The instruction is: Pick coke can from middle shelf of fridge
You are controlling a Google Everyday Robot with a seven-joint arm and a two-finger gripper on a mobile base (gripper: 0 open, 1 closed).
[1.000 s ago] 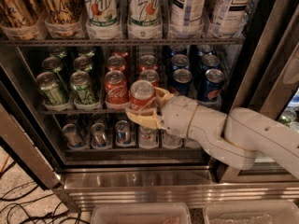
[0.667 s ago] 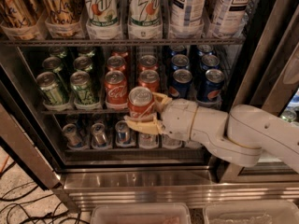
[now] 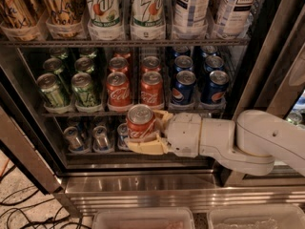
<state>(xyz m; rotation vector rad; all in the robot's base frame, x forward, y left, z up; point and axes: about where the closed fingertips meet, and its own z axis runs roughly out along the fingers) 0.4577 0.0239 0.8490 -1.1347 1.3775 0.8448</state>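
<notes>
In the single camera view, the gripper (image 3: 144,130) sits at centre frame, just in front of and below the middle shelf (image 3: 90,112) of the fridge (image 3: 143,189), its tan fingers (image 3: 143,147) pinching a coke can (image 3: 139,122) that is upright and clear of the rack. Behind it, two more red cans (image 3: 118,88) stand at the shelf front, between green cans (image 3: 85,88) at left and Pepsi cans (image 3: 183,87) at right. The white arm (image 3: 248,140) enters from the lower right.

You face shop or pantry drinks corner: brushed stainless-steel fridge (image 3: 143,189), packed soda can rows (image 3: 86,87); cream two-finger gripper (image 3: 145,135) clasps red aluminium coke can (image 3: 139,119) before it.
</notes>
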